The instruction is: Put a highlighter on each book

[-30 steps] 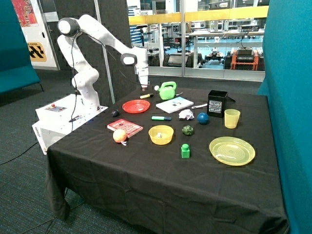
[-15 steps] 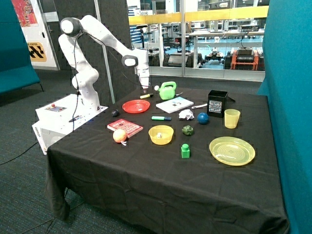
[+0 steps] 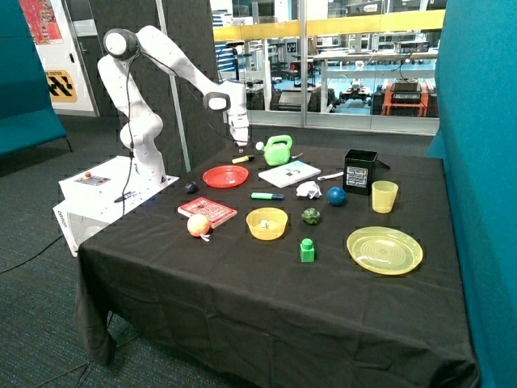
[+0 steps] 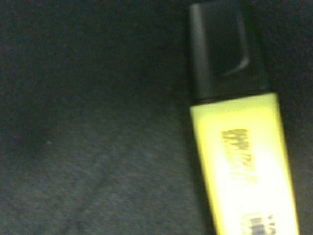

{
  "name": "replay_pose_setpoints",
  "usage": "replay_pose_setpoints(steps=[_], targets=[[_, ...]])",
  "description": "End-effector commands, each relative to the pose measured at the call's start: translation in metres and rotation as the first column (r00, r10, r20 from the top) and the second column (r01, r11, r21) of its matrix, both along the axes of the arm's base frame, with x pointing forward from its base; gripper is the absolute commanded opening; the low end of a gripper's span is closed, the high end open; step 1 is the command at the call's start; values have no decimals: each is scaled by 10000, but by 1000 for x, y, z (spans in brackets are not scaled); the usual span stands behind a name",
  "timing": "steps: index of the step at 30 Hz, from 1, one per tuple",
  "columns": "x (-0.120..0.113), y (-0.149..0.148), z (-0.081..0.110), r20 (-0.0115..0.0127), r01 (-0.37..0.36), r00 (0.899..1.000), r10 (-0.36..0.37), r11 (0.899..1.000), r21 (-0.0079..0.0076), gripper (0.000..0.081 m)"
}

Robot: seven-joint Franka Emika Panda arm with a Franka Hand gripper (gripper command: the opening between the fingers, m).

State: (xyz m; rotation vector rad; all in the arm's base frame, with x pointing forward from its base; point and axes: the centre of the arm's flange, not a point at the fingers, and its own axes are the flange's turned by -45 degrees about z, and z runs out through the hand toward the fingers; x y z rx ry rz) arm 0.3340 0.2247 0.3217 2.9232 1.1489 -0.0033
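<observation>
A yellow highlighter (image 3: 241, 159) with a black cap lies on the black cloth behind the round red plate (image 3: 225, 176). My gripper (image 3: 239, 149) hangs just above it. The wrist view shows the yellow highlighter (image 4: 244, 166) very close, lying on the cloth, with its black cap (image 4: 225, 49) in sight. A green highlighter (image 3: 266, 196) lies on the cloth between the white book (image 3: 289, 173) and the yellow bowl (image 3: 266, 223). The red book (image 3: 208, 211) lies near the table's left edge. Nothing lies on either book.
A green watering can (image 3: 278, 149) stands close beside my gripper. Also on the table are a black box (image 3: 359, 170), a yellow cup (image 3: 384, 196), a yellow plate (image 3: 384, 250), a blue ball (image 3: 336, 196), crumpled paper (image 3: 308, 190), a green block (image 3: 307, 250) and an orange ball (image 3: 198, 225).
My gripper has moved down and slightly toward the watering can, closer to the yellow highlighter. Nothing on the table has moved.
</observation>
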Motion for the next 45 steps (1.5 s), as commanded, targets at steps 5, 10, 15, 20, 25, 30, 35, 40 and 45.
replay_pose_setpoints(steps=[5, 10, 15, 20, 25, 30, 35, 40, 45], targets=[[-13, 17, -13, 17, -596, 9982, 596, 9982, 14, 640], [-12, 19, -17, 17, -687, 9976, 687, 9976, 14, 630], [-9, 19, -21, 17, -752, 9972, 752, 9972, 14, 639], [-2, 17, -25, 17, -748, 9972, 748, 9972, 14, 640], [3, 14, -25, 17, -962, 9954, 962, 9954, 14, 640], [8, 11, -25, 17, -1050, 9945, 1050, 9945, 14, 631], [12, 8, -26, 17, -1046, 9945, 1046, 9945, 14, 672], [14, 9, -28, 17, -994, 9950, 994, 9950, 14, 694], [16, 11, -31, 17, -951, 9955, 951, 9955, 14, 719]])
